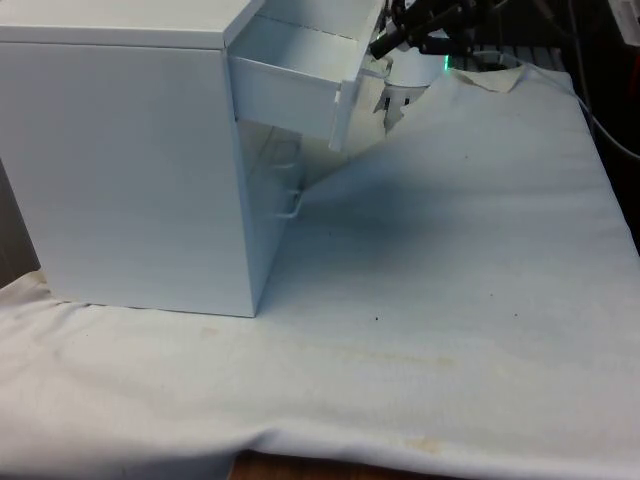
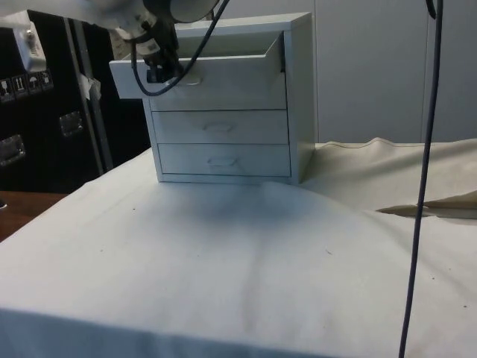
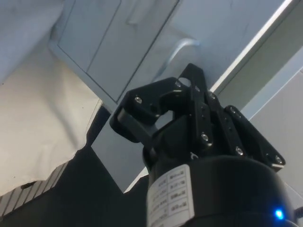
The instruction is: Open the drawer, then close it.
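Top drawer is pulled out.
The black tool [image 2: 160, 68], closed, sits at the white top drawer's [image 2: 201, 74] front; pushing goes toward the white chest [image 1: 130, 160].

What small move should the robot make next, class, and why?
Probably push the top drawer back into the chest. It already stands pulled out, while the two lower drawers are shut, and the hand sits at its front by the handle.

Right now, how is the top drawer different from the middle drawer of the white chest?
The top drawer is pulled out, its inside open to view; the middle drawer sits shut, flush with the chest. The gripper is at the top drawer's front; nothing touches the middle drawer. Both are white with similar small curved handles.
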Motion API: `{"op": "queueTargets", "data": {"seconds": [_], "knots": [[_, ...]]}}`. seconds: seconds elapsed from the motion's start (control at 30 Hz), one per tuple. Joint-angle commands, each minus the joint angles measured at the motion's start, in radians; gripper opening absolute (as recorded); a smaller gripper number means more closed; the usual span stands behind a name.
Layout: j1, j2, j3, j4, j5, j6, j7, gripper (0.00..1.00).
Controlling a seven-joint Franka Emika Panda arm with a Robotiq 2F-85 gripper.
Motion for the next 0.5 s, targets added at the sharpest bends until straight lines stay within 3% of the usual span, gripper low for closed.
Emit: {"op": "queueTargets", "data": {"seconds": [0.0,0.47], "knots": [[-0.004,-0.010,-0.007,-0.011,-0.012,0.015,-0.009,0.00],[-0.006,-0.012,-0.055,-0.009,-0.012,0.016,-0.050,0.00]]}}
